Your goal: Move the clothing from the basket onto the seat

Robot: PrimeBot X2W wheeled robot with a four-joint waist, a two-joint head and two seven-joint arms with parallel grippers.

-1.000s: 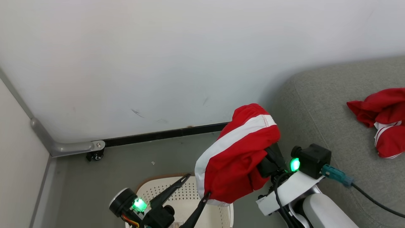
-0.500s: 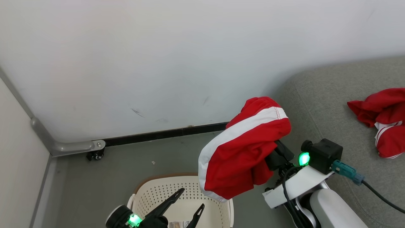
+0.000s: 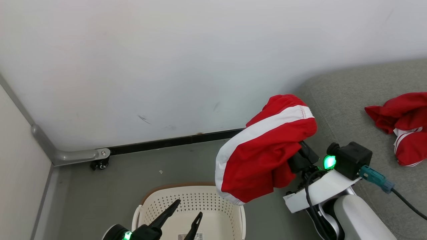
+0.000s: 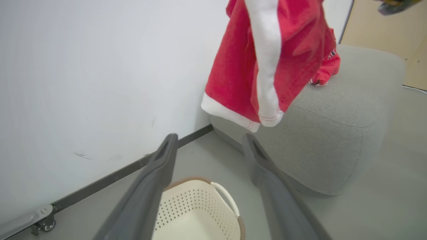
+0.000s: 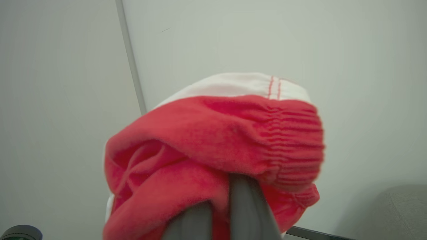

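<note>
A red garment with a white stripe (image 3: 263, 156) hangs in the air, bunched over my right gripper (image 3: 300, 156), which is shut on it; the cloth hides the fingertips. In the right wrist view the garment (image 5: 213, 150) drapes over my closed gripper (image 5: 227, 190). It hangs between the basket and the seat (image 3: 350, 100). A second red garment (image 3: 403, 123) lies on the seat. The cream basket (image 3: 213, 203) stands on the floor below, a label on its bottom. My left gripper (image 3: 188, 207) hovers over it, open and empty. The left wrist view shows the left gripper (image 4: 210, 138), the basket (image 4: 196, 206), the garment (image 4: 263, 56) and the seat (image 4: 333, 133).
A white wall with a black baseboard (image 3: 166, 142) runs behind the basket. A metal bracket with a small caster (image 3: 100, 156) sits in the left corner. A dark cable (image 3: 405, 205) trails from my right wrist across the seat. Grey floor (image 3: 100, 193) surrounds the basket.
My right gripper has carried the garment to the right and slightly up, nearer the seat. My left gripper has drawn back toward the bottom edge, uncovering more of the basket.
</note>
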